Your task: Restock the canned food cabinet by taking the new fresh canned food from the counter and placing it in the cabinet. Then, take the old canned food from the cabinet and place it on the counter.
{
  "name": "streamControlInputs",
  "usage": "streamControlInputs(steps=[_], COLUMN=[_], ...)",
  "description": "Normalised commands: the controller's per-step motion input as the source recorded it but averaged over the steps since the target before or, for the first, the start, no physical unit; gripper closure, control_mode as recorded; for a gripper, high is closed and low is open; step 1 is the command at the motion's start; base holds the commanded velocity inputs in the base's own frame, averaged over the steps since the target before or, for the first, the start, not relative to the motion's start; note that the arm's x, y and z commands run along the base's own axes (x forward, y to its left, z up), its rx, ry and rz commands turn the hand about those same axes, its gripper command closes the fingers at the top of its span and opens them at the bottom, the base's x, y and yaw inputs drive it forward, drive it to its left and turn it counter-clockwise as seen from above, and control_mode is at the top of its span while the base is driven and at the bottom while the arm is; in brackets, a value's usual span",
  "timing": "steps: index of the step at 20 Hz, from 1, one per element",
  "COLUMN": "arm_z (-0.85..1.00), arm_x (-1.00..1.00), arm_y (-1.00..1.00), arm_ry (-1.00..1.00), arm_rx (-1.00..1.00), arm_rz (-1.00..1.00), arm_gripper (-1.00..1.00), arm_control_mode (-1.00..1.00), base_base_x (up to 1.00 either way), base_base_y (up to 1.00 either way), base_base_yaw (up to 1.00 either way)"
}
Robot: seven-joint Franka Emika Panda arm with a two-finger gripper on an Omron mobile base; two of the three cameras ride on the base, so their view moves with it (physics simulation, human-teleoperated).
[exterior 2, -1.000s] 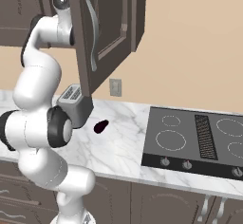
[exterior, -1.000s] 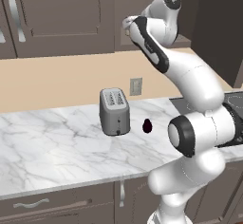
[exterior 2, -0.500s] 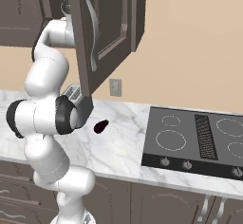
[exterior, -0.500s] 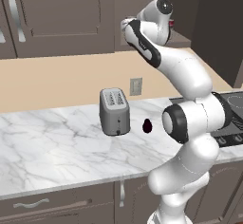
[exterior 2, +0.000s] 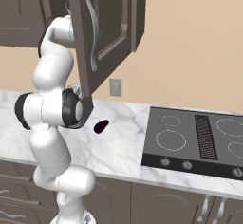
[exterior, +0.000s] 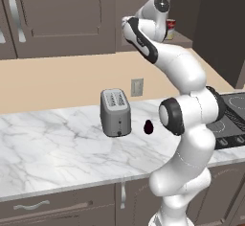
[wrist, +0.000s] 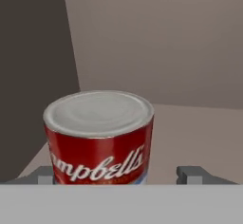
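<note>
A grey toaster (exterior: 116, 112) stands upright near a small dark object (exterior: 149, 127); a black cooktop (exterior 2: 199, 140) lies well apart.

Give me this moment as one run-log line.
arm: reaching up into cabinet | gripper: open, fingers either side of soup can | can: upright on shelf | counter: toaster, small dark item

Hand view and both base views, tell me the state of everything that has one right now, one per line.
soup can: upright on the cabinet shelf, lid sealed
end effector: open, a finger tip on each side of the can, not closed on it
cabinet door: swung open
toaster: upright on the counter, slots empty
cooktop: nothing on its burners
</note>
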Motion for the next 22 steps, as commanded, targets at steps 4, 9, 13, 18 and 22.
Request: streamControlInputs(steps=[4, 9, 13, 18, 22], arm_z=[-0.02, 0.00, 0.01, 0.10, 0.07], arm_x=[0.00, -0.57, -0.89, -0.99, -1.00], arm_y=[0.05, 0.02, 0.00, -0.25, -0.02], arm_ry=[0.00, -0.03, -0.14, -0.10, -0.02], arm_rx=[-0.01, -0.01, 0.00, 0.00, 0.00], arm_rz=[0.00, 0.07, 0.02, 0.00, 0.00], arm_gripper=[1.00, 1.00, 1.00, 1.00, 1.00], arm_control_mode=[-1.00, -1.00, -1.00, -1.00, -1.00], base_base_x=[0.00, 0.00, 0.00, 0.00, 0.00], base_base_y=[0.00, 0.00, 0.00, 0.00, 0.00], base_base_yaw=[0.00, 0.00, 0.00, 0.00, 0.00])
